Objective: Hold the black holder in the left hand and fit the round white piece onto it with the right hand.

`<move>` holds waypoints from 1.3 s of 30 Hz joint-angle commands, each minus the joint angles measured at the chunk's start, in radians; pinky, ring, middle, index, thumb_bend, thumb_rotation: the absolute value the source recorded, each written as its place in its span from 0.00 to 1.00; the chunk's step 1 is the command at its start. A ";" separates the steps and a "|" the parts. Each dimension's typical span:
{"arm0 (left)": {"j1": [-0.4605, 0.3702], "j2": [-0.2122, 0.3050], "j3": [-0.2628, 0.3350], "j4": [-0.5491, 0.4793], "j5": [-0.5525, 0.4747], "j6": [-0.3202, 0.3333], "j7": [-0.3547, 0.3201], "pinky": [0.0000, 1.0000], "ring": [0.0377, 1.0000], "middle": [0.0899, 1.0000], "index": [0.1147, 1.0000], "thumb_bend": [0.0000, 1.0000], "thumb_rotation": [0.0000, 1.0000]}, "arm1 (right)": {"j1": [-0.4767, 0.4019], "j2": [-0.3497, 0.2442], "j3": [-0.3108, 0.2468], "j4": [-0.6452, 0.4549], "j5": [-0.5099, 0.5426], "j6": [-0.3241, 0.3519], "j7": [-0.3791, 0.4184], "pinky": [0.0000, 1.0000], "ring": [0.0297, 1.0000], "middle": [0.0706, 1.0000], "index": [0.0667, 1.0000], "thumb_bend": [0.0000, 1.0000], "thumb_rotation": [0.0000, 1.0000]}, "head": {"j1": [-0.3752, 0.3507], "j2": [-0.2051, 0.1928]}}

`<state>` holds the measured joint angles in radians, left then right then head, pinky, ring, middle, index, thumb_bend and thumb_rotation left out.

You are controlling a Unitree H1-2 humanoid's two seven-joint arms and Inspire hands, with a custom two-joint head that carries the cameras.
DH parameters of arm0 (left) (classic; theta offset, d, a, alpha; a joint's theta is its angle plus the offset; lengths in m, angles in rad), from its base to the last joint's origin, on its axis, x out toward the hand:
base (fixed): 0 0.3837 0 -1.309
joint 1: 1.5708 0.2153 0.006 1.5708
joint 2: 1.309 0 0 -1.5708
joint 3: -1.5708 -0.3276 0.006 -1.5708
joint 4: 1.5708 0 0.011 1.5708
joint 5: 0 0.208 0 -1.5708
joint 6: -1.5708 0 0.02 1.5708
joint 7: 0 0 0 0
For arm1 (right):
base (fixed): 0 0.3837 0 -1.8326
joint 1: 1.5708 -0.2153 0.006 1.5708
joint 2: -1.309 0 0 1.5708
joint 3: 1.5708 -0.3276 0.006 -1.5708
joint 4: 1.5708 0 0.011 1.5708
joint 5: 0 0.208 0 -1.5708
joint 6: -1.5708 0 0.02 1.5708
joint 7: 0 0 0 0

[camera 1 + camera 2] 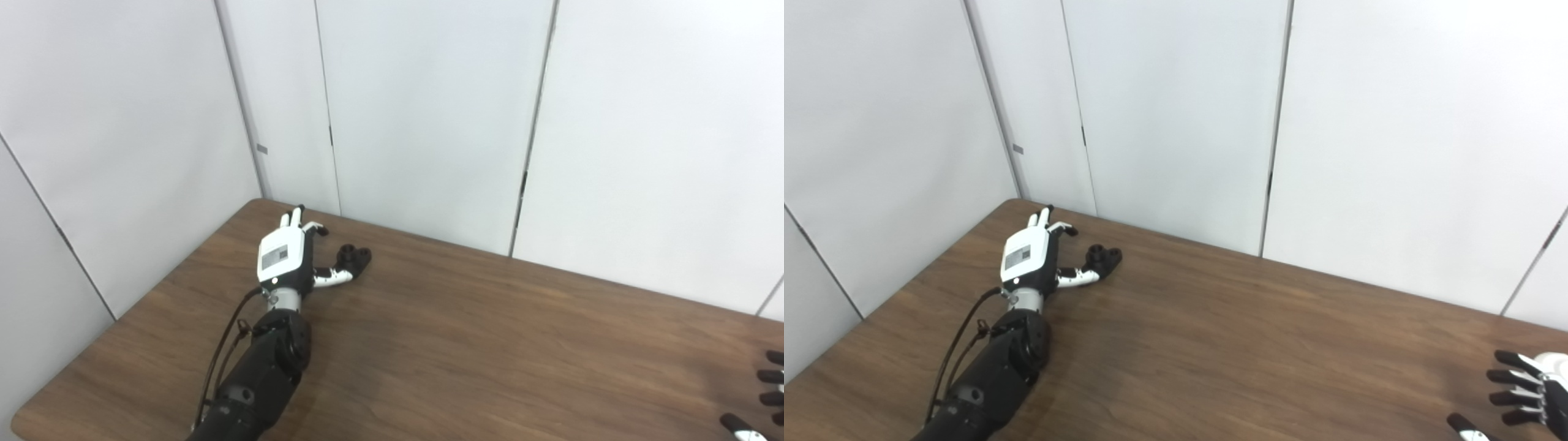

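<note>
So the left hand point(285, 257) is stretched way out toward the far left corner of the surface point(465, 343), back of the hand facing up, white cover with a small grey label on it. Fingers point(293, 217) point away toward the wall, spread and not curled around anything, thumb point(332, 277) sticking out to the side. It's open, holding nothing.

The holder point(354, 256) is lying flat on the wood just beside that hand, on its thumb side. It's a small black part with a couple of round sockets on top. The thumb tip looks like it's touching or nearly touching the holder's near edge, honestly can't tell which from up here. Definitely not lifted though, it's sitting on the surface.

The right hand point(1528, 389) is way over at the bottom right edge, well apart from all of that. Only partly in the frame in both views. You can see dark fingertips point(1507, 358) fanned out and separated, pointing toward the left, with the thumb below them. It's part shut, nothing between the fingers that I can see, though part of the hand is cut off by the frame.

Behind the surface it's just plain white wall panels point(429, 110) with dark seams.

A black cable loops along the left forearm point(257, 380).
</note>
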<state>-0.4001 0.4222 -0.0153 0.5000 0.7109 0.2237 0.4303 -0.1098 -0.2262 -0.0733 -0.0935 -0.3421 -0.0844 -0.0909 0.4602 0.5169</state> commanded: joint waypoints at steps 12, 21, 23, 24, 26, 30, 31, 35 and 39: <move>-0.084 0.031 -0.027 0.068 -0.024 0.002 0.043 0.91 1.00 1.00 0.63 0.97 0.36 | -0.006 -0.003 -0.013 -0.056 0.001 0.013 -0.007 0.45 0.56 0.64 0.70 0.55 0.08 | -0.003 0.008; -0.109 0.020 -0.015 0.133 -0.099 -0.030 0.048 0.87 0.98 0.94 0.56 0.92 0.32 | 0.000 -0.007 -0.009 -0.071 -0.004 0.022 -0.007 0.45 0.55 0.64 0.70 0.55 0.07 | -0.003 0.016; -0.114 0.016 -0.009 0.146 -0.125 -0.051 0.054 0.87 0.97 0.92 0.53 0.91 0.31 | 0.001 -0.009 -0.010 -0.073 -0.004 0.024 -0.006 0.45 0.55 0.64 0.70 0.55 0.07 | -0.005 0.018; -0.116 0.015 -0.008 0.154 -0.135 -0.062 0.058 0.87 0.96 0.91 0.52 0.91 0.30 | 0.001 -0.010 -0.010 -0.073 -0.004 0.025 -0.005 0.45 0.55 0.64 0.70 0.55 0.08 | -0.005 0.018; -0.119 0.012 -0.007 0.164 -0.150 -0.073 0.062 0.87 0.95 0.89 0.49 0.89 0.28 | 0.001 -0.011 -0.012 -0.072 -0.003 0.023 -0.006 0.45 0.55 0.64 0.70 0.54 0.08 | -0.008 0.020; -0.123 0.011 -0.027 0.174 -0.154 -0.043 0.040 0.88 0.94 0.86 0.43 0.62 0.13 | 0.004 -0.015 -0.015 -0.082 0.003 0.024 -0.003 0.45 0.55 0.64 0.70 0.55 0.08 | -0.013 0.025; -0.123 0.012 -0.031 0.175 -0.156 -0.040 0.038 0.88 0.93 0.86 0.42 0.56 0.10 | 0.006 -0.016 -0.016 -0.085 0.003 0.026 -0.003 0.45 0.54 0.64 0.70 0.55 0.08 | -0.013 0.025; -0.121 0.002 -0.034 0.188 -0.173 -0.060 0.048 0.88 0.92 0.84 0.42 0.52 0.08 | 0.011 -0.019 -0.022 -0.096 0.007 0.035 0.002 0.45 0.54 0.63 0.70 0.55 0.09 | -0.013 0.028; -0.124 -0.006 -0.035 0.208 -0.191 -0.076 0.048 0.91 0.92 0.83 0.42 0.52 0.08 | 0.014 -0.021 -0.029 -0.100 0.016 0.026 0.005 0.45 0.54 0.63 0.70 0.55 0.10 | -0.023 0.035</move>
<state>-0.4877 0.4112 -0.0488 0.7029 0.5183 0.1526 0.4710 -0.0771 -0.2301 -0.0888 -0.1598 -0.3370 -0.0401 -0.0792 0.4373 0.5507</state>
